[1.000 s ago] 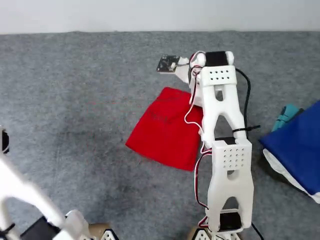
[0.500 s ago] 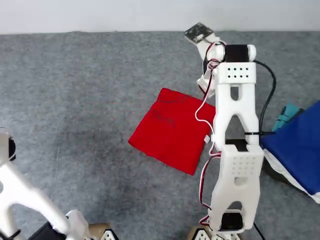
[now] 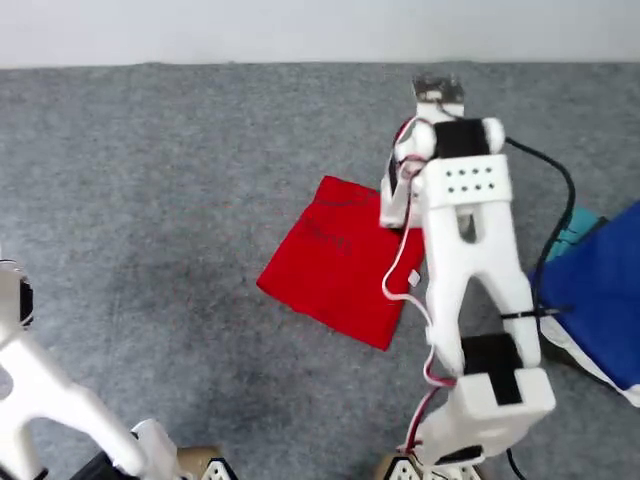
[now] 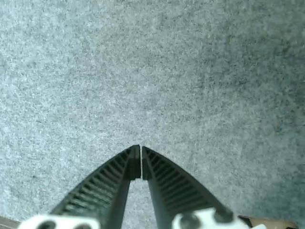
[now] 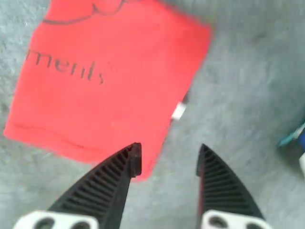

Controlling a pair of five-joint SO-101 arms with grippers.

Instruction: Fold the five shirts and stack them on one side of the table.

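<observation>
Right wrist view is showing the right gripper (image 5: pixel 167 161) hanging released, both fingers spread wide and nothing sitting between them. One fingertip (image 5: pixel 128 164) is lining up over the near edge of the red shirt (image 5: pixel 107 78), while the other is hanging over the bare grey desk (image 5: pixel 238 71) beside it. Contact with the fabric is not showing clearly enough to tell. The red shirt is lying folded flat with dark print facing up and a small white tag (image 5: pixel 178 110) poking out along one edge.

Left wrist view is showing the left gripper (image 4: pixel 141 164) clenched, tips pressing together on nothing, hovering over plain grey desk.

High view is showing the left arm (image 3: pixel 45 390) sitting at the near left corner, well apart from the red shirt. The right arm (image 3: pixel 470 250) is stretching from the near edge toward the far side, overlapping the right edge of the red shirt. That shirt is lying as a tilted square near the middle of the desk. At the right edge a folded blue shirt (image 3: pixel 600 290) is resting on top of white fabric (image 3: pixel 560 335), with a teal cloth (image 3: pixel 575 228) showing just beside its far corner. A pale wall (image 3: pixel 200 30) is running beyond the far edge.
</observation>
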